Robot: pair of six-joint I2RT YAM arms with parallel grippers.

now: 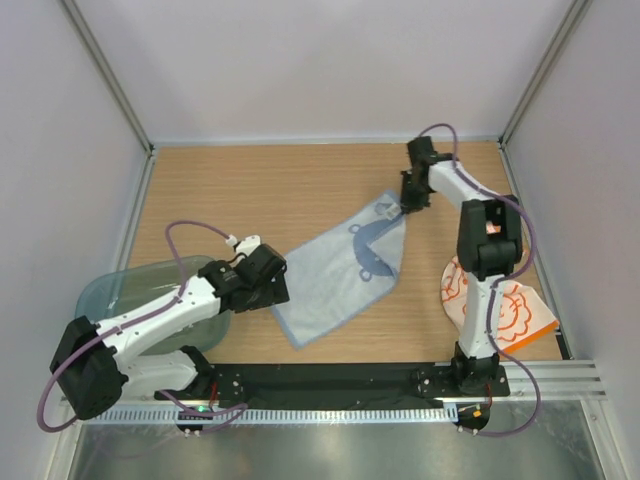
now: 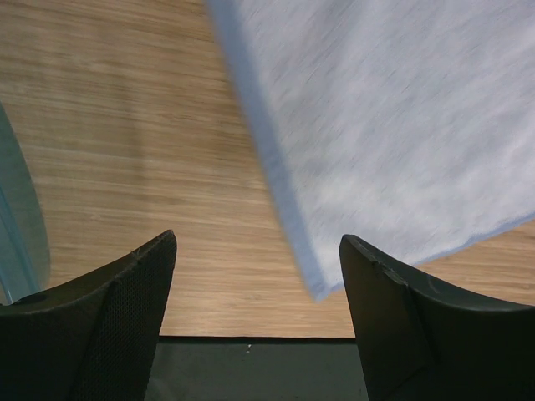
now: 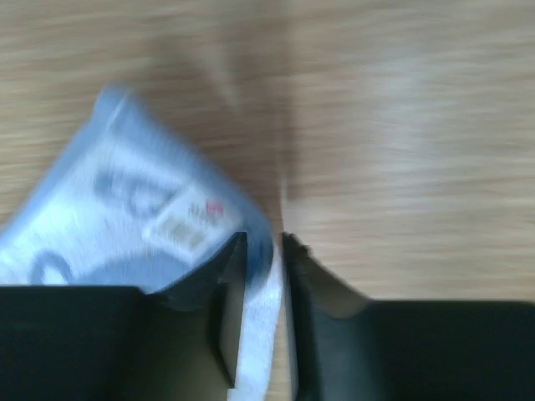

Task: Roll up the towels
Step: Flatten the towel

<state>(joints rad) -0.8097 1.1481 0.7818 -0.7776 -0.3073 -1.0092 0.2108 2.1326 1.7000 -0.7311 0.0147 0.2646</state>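
Observation:
A pale blue towel (image 1: 340,270) lies spread on the wooden table, its far right corner folded over to show a dark printed outline and a white label (image 3: 180,225). My right gripper (image 1: 408,207) is opening at that far corner (image 3: 261,276), just above the wood. My left gripper (image 1: 275,292) is open and empty, hovering by the towel's near left edge (image 2: 284,200); that corner lies between its fingers in the left wrist view. An orange and white patterned towel (image 1: 520,315) lies at the right, partly behind the right arm.
A translucent blue-green tray (image 1: 120,295) sits at the left under the left arm; its rim shows in the left wrist view (image 2: 17,225). A black strip (image 1: 340,378) runs along the table's near edge. White walls enclose the table.

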